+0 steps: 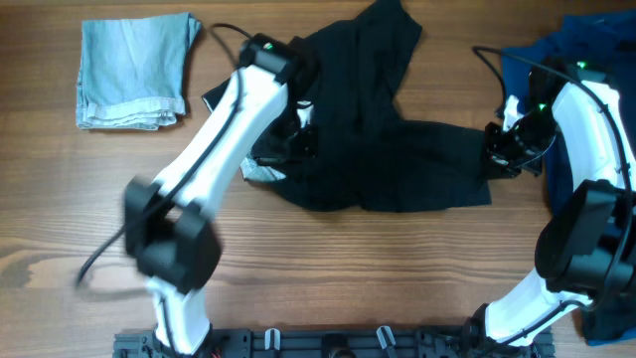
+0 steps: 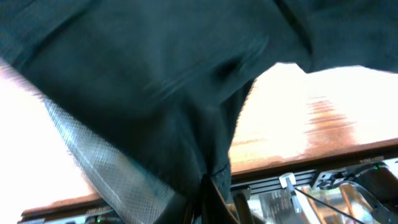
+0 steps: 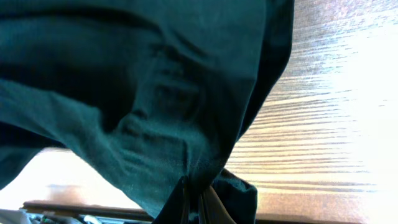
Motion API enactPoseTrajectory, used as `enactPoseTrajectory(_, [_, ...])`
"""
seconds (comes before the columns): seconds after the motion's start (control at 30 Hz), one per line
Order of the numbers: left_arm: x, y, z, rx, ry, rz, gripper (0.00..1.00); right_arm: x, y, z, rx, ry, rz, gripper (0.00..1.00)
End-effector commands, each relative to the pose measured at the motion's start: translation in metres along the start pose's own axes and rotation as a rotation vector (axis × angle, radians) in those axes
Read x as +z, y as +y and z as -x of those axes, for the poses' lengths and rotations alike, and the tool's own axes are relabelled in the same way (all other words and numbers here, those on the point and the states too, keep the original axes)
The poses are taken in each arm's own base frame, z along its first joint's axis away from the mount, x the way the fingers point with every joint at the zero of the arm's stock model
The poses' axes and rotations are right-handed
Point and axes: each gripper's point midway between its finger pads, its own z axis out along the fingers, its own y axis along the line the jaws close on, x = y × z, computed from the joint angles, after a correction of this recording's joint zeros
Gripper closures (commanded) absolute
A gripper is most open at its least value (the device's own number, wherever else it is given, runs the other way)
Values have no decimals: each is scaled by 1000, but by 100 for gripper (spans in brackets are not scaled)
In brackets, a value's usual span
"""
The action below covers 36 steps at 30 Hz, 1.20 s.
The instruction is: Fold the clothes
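Shorts (image 1: 407,169), mid-frame, hang soft and light; your left end effector (image 2: 208,198) and right end effector (image 3: 194,200) seemingly pinch opposite edges.

Open wood all along front of table (image 1: 358,278), also far left below denim (image 1: 132,72). Mid-table blocked by shorts (image 1: 417,164), w/ left arm (image 1: 214,149) slanting across their left end. Right edge tight: right arm (image 1: 596,119) just beside cloth heap (image 1: 606,35), 2 obstacles together.
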Motion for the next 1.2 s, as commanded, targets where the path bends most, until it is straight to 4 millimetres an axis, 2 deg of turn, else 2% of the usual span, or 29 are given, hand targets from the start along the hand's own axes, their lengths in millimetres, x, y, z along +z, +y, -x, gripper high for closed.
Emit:
enactPoseTrajectory(0.0, [-49,15,-26,-124,-224,-6,96,16,-10,-13,67,33,-32,96])
enactPoseTrajectory(0.07, [-38,20,-38,-160,-232,-21,96,27,-15,-20,84,62,-49,96])
enactPoseTrajectory(0.2, [29,29,-48,-206,-140,-7,96,33,-22,-25,108,77,-82,96])
enactPoseTrajectory(0.27, [78,29,-60,-215,-48,-48,96,33,-22,-26,110,81,-84,96])
enactPoseTrajectory(0.3, [95,29,-67,-218,-13,-67,96,33,-22,-26,110,81,-84,96])
enactPoseTrajectory(0.4, [121,36,-84,-230,47,-68,96,33,-22,-27,110,88,-85,96])
enactPoseTrajectory(0.43, [124,39,-90,-234,66,-57,95,33,-24,-28,110,89,-91,92])
enactPoseTrajectory(0.5, [124,42,-95,-236,87,-42,84,32,-28,-29,119,92,-115,51])
enactPoseTrajectory(0.53, [123,42,-97,-238,91,-39,63,32,-30,-29,133,91,-131,36])
enactPoseTrajectory(0.6, [116,43,-99,-241,105,-35,40,27,-33,-30,133,94,-150,18])
enactPoseTrajectory(0.7, [89,40,-92,-214,62,-31,37,5,-29,-18,123,30,-155,11])
enactPoseTrajectory(0.83, [43,45,-68,-190,-135,11,34,-52,-16,5,68,-134,-151,9])
enactPoseTrajectory(0.9, [27,46,-49,-182,-258,13,37,-76,-3,12,29,-214,-112,13])
enactPoseTrajectory(0.93, [21,49,-37,-191,-324,13,41,-83,12,14,-36,-245,-55,24])
enactPoseTrajectory(0.97, [18,51,-28,-199,-359,11,46,-84,21,15,-79,-252,-16,38])
enactPoseTrajectory(1.0, [16,54,-17,-216,-394,6,62,-82,31,14,-119,-248,24,71])
enactPoseTrajectory(1.03, [15,59,-6,-237,-421,0,81,-78,39,13,-158,-240,50,87])
enactPoseTrajectory(1.07, [15,63,3,-257,-435,-5,92,-75,41,12,-176,-233,48,96])
enactPoseTrajectory(1.1, [16,71,13,-286,-448,-8,96,-69,43,11,-188,-222,41,96])
enactPoseTrajectory(1.17, [23,90,32,-346,-458,-6,96,-52,47,12,-204,-207,35,96])
